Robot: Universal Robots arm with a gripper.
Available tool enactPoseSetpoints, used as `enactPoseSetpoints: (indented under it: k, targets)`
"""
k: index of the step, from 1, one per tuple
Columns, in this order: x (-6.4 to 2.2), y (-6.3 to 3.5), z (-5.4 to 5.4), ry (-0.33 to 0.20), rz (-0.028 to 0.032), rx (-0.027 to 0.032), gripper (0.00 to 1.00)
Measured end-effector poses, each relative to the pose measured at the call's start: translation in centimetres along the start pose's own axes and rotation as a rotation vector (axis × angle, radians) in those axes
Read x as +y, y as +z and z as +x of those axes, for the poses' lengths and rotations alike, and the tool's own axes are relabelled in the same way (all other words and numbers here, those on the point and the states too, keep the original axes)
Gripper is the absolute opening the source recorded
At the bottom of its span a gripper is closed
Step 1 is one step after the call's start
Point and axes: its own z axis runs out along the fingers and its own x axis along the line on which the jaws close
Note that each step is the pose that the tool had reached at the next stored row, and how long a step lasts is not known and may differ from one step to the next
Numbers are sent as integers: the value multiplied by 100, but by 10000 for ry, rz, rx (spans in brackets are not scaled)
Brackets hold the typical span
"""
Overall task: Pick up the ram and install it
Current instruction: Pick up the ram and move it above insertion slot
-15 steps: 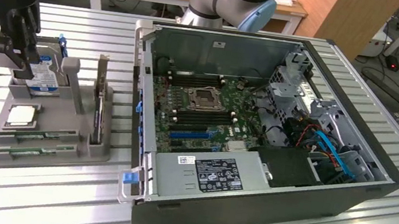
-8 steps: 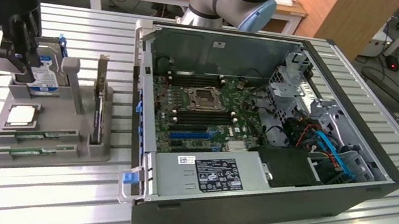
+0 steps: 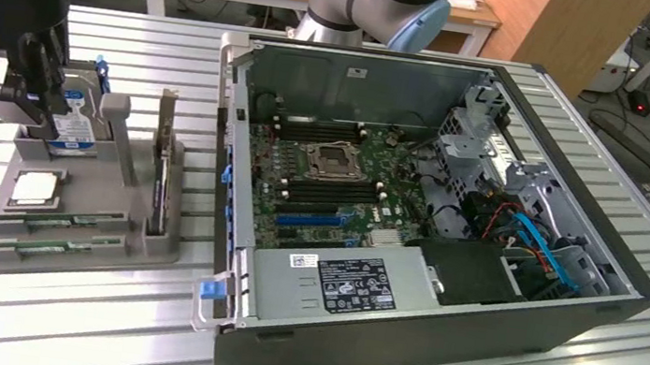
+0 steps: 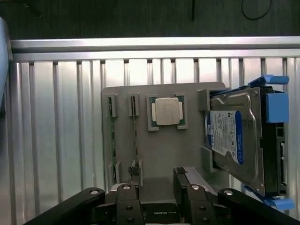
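Tool (image 4: 157, 190) is open and empty, hovering above the gray holder (image 4: 164, 154) on the counter (image 4: 56, 140). Ram (image 4: 112, 140) stands on edge in the holder slots below the tool, off toward one finger, likely so it can be pinched. Hard drive (image 4: 229, 136) sits beyond the other finger.

Exterior view high, angled onto table (image 3: 54, 326), wrist view near, overhead, sharing holder (image 3: 130, 180).
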Motion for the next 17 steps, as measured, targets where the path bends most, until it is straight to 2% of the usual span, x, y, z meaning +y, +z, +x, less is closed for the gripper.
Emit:
enactPoseSetpoints:
  k: [8, 13, 17]
  targets:
    - [-3, 63, 2, 0, -1, 1, 41]
    - [-3, 64, 5, 0, 0, 0, 41]
    - [-4, 63, 49, 0, 0, 0, 41]
